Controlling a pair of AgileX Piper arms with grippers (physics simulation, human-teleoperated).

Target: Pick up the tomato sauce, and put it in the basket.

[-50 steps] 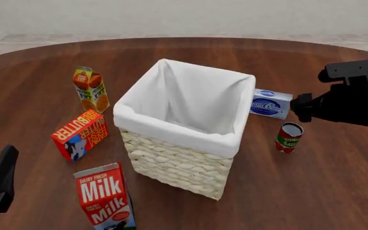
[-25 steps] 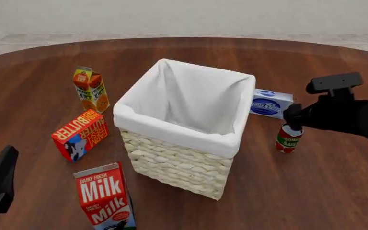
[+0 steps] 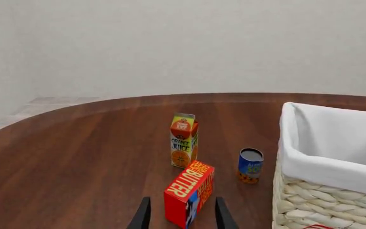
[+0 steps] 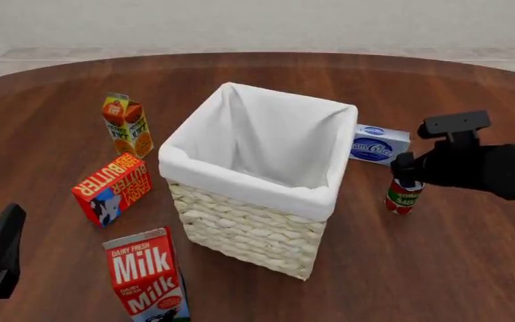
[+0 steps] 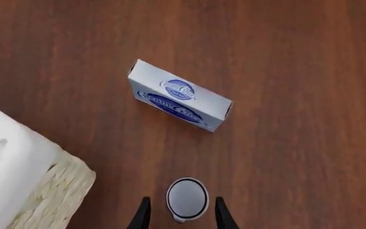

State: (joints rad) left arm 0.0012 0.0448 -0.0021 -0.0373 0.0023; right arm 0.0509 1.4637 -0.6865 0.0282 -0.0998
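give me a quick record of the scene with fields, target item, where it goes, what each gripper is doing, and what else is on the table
target: tomato sauce, upright on the table, right of the basket
destination: basket, nothing visible inside
right gripper: open, directly above the can, fingers straddling its top, not closed on it
left gripper: open, holding nothing, pointing toward the butter box
other items: orange juice carton, milk carton, cream cheese box, small blue can
stage: sauce not yet grasped

1 basket (image 4: 267,201), 2 cartons (image 4: 126,125) (image 4: 147,275), 2 boxes (image 4: 112,188) (image 4: 378,144), 2 cans (image 4: 402,196) (image 3: 250,165).
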